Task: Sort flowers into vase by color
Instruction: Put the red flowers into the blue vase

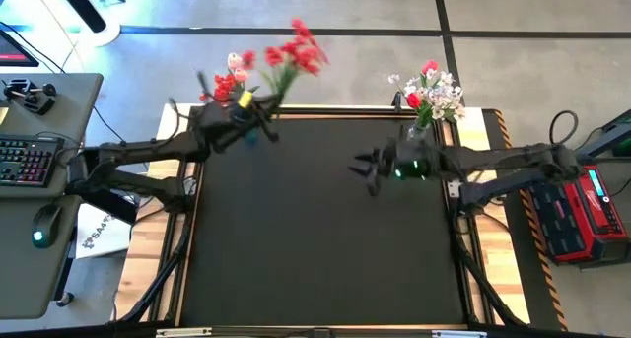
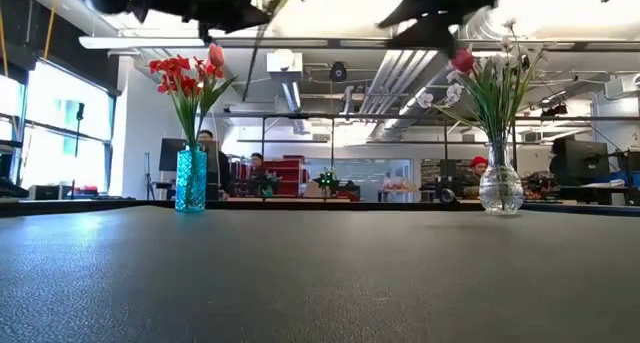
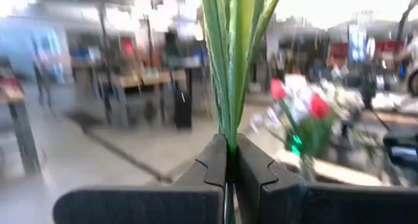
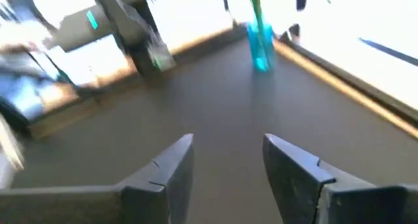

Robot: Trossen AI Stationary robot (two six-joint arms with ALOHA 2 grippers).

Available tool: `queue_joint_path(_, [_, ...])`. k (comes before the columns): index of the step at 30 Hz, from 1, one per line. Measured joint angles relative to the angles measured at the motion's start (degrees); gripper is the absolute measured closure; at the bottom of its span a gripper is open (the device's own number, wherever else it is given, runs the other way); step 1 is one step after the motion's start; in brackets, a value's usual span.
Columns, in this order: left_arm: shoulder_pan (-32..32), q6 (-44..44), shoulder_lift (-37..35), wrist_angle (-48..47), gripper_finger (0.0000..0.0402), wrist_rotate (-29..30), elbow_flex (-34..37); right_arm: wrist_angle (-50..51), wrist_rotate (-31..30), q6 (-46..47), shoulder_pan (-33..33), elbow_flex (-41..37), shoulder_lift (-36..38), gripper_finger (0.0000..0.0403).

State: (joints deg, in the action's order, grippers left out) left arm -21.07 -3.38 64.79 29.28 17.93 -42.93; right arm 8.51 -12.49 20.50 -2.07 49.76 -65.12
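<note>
My left gripper [image 1: 258, 119] is shut on a bunch of red flowers [image 1: 297, 48] and is raised near the mat's far-left corner. The bunch's green stems [image 3: 230, 67] rise from the fingers. Beside it a blue vase [image 2: 190, 180] stands on the far edge, and it holds red blooms and a pink tulip [image 1: 233, 77]. A clear vase [image 2: 500, 190] at the far-right edge holds white blossoms and red and pink blooms [image 1: 431, 92]. My right gripper [image 1: 361, 167] is open and hovers over the mat's middle right; it is empty in its wrist view [image 4: 227, 165]. My left gripper pinches the red bunch's green stems at their lower part [image 3: 230, 140] between its two shut fingers [image 3: 212, 162]. The stems and long leaves stand out beyond the fingertips. The bunch is lifted clear of the table, and its blooms [image 1: 301, 42] lie past the mat's far edge.
The black mat [image 1: 315, 239] lies bare in front of both arms, framed by a wooden rim [image 1: 483, 131]. A desk with a keyboard [image 1: 25, 161] and a mouse stands left of the table, and a red case [image 1: 577, 215] stands to its right. People sit in the room behind [image 2: 208, 158].
</note>
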Motion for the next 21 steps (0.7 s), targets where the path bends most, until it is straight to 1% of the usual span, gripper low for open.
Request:
queue_joint_path(2, [-3.38, -1.47, -1.42, 5.79, 0.0401, -3.27, 3.12, -6.44, 6.02, 0.26, -4.76, 0.10, -2.09, 0.0234])
queue_joint_path(4, [-6.33, -1.54, -2.67, 7.76, 0.0401, -6.72, 4.73, -9.79, 10.74, 1.13, -9.05, 0.10, -4.52, 0.0234])
queue_joint_path(8, [-9.52, -2.03, -4.61, 7.06, 0.0401, -11.83, 4.89, -10.56, 16.90, 7.13, -14.70, 0.17, -5.97, 0.0234])
queue_joint_path(11, [-10.70, -2.26, -5.27, 6.86, 0.0401, -13.19, 4.89, -10.70, 20.41, 9.01, -15.56, 1.34, -3.67, 0.0238])
queue_joint_path(13, [-11.26, -2.29, -6.01, 6.93, 0.0401, -13.19, 4.89, -10.37, 23.57, 7.51, -15.43, 2.60, -1.07, 0.0258])
queue_joint_path(14, [-11.40, -2.28, -6.40, 6.93, 0.0401, -13.13, 4.91, -9.46, 25.67, 6.74, -15.41, 3.44, 0.24, 0.0278])
queue_joint_path(15, [-11.65, -2.27, -6.68, 6.94, 0.0401, -13.15, 4.89, -7.74, 27.74, 6.16, -15.41, 4.41, 1.50, 0.0303])
queue_joint_path(17, [-11.67, -2.27, -7.10, 6.90, 0.0401, -13.15, 4.90, -3.45, 30.81, 3.46, -14.70, 6.35, 4.04, 0.0367])
queue_joint_path(18, [-11.67, -2.25, -7.21, 6.90, 0.0401, -13.15, 4.90, -1.17, 30.98, 1.76, -13.73, 7.50, 5.33, 0.0384])
queue_joint_path(19, [-11.67, -2.06, -7.33, 6.86, 0.0401, -13.04, 4.89, 0.99, 30.31, 1.06, -12.63, 8.82, 6.78, 0.0388])
queue_joint_path(21, [-11.66, -1.91, -7.48, 6.79, 0.0401, -12.81, 4.89, 6.22, 27.34, 0.49, -10.54, 11.75, 9.00, 0.0385])
